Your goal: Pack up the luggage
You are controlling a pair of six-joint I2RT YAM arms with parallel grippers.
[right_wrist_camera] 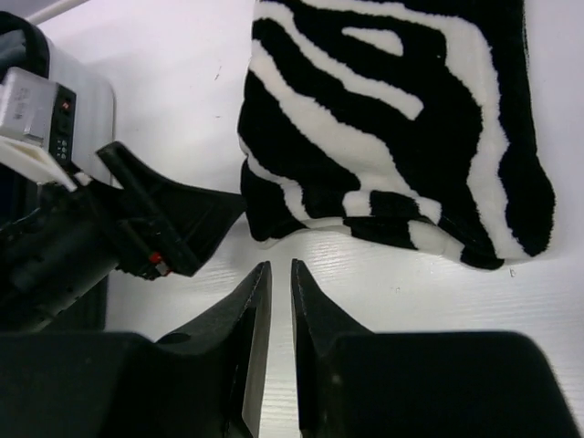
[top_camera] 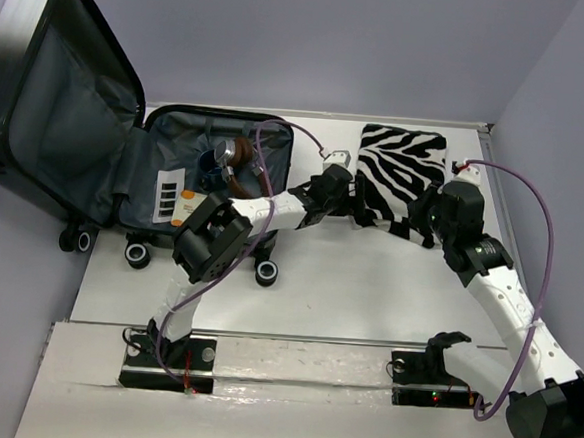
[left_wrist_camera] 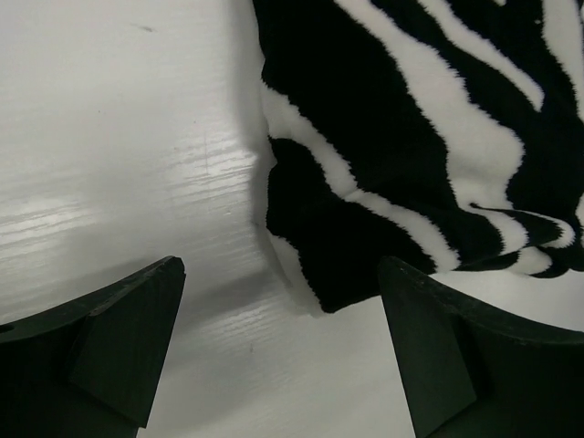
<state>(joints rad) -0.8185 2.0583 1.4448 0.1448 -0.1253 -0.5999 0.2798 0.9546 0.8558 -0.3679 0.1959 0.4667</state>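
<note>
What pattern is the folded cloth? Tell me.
The cloth: black-and-white zebra stripes, clearest from the right wrist.

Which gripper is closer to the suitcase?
Left. The left gripper sits between the luggage and the zebra cloth; the right gripper is at the cloth's near edge, farther off.

A robot lab cell: plain lavender walls (top_camera: pixel 334 42) box in a white table (top_camera: pixel 367 294) from 9 to 3 o'clock, with cabled arm bases (top_camera: pixel 167 359) clamped at 6.
</note>
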